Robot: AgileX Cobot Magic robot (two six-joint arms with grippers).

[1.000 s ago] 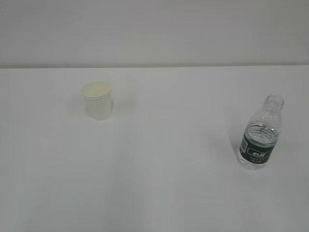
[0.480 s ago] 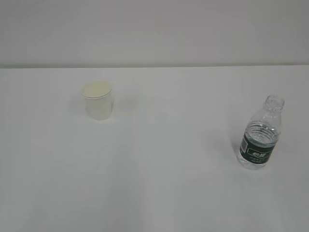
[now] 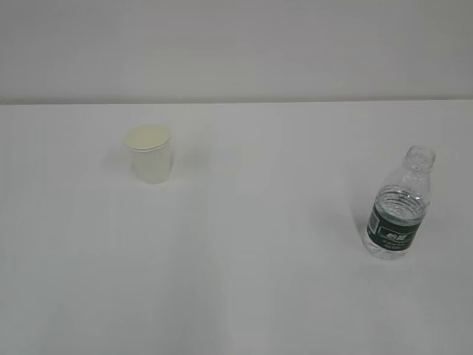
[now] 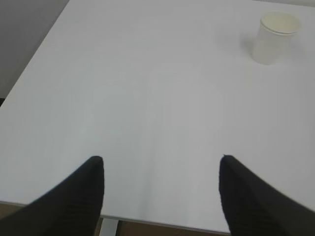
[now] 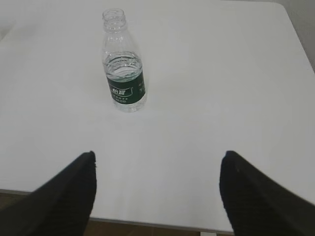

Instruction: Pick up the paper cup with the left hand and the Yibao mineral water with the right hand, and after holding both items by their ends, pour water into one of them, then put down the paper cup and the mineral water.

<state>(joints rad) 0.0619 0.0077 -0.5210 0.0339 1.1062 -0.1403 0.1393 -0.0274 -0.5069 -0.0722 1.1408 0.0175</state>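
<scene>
The white paper cup [image 3: 150,154] stands upright on the left of the white table [image 3: 244,259]; the left wrist view shows the paper cup [image 4: 274,38] at the top right. The uncapped Yibao mineral water [image 3: 398,203], with a dark green label, stands upright on the right; in the right wrist view the Yibao mineral water [image 5: 124,61] is at the upper left. My left gripper [image 4: 161,160] hangs open over the table's near edge, far from the cup. Open too, my right gripper [image 5: 157,155] is short of the bottle. Neither holds anything. No arm appears in the exterior view.
The table's left edge [image 4: 34,56] runs close to the left gripper, with dark floor beyond. A rounded far right corner [image 5: 283,10] of the table shows in the right wrist view. A pale wall [image 3: 236,44] stands behind the table.
</scene>
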